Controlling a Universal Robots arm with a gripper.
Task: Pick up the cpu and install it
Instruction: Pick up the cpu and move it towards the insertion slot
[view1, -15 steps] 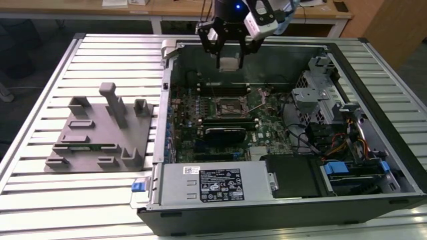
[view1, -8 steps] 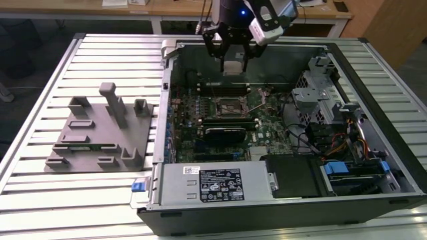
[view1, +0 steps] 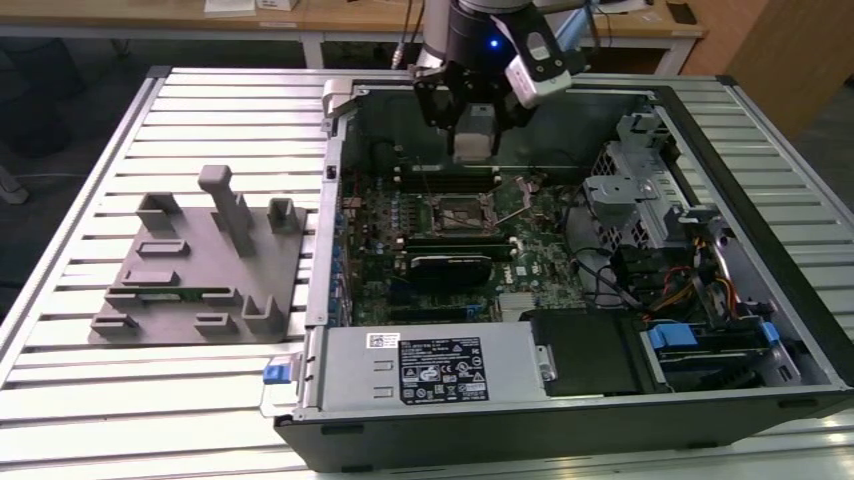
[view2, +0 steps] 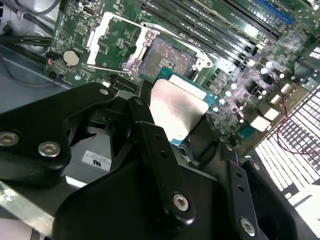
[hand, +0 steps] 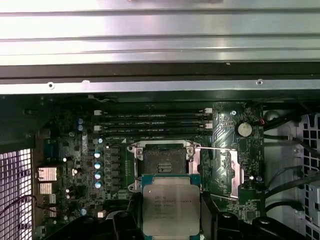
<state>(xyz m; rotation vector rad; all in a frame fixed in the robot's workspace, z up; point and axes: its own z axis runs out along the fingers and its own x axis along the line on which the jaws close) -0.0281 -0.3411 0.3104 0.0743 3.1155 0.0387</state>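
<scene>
Black gripper linkage is seen closest in the second wrist view. Its fingers are about half open on the cpu, which is gripped by two opposite edges with the silvery lid facing the camera.

- **Location:** in the exterior view the cpu is carried at upper centre of the frame, inside the open computer case. It is held clear above the motherboard, not resting on it.
- **Socket:** the socket is bare, and its load plate is swung open to one side. In the first wrist view the chip is seen just beside the socket, not over it.
- **Fixture:** the grey fixture is left on the slatted table, at left centre of the exterior view, close beside the case.
- **Step, as judged:** pick-up is done and the carry to the socket is in hand. Seating is not yet done.
- **Next move, as judged:** the chip has to be squared to the socket frame with its keying matched, then let down flat without sliding across the contacts. The load plate has to be kept clear.

Not resolved:
- The underside of the cpu is hidden.
- One edge of the chip is cut off by the frame in the first wrist view.
- Fingertip contact is masked by the chip and the links.
- Corner marks and notches are hard to make out.
- Socket contacts are lost in shadow.
- Height above the socket cannot be told.
</scene>
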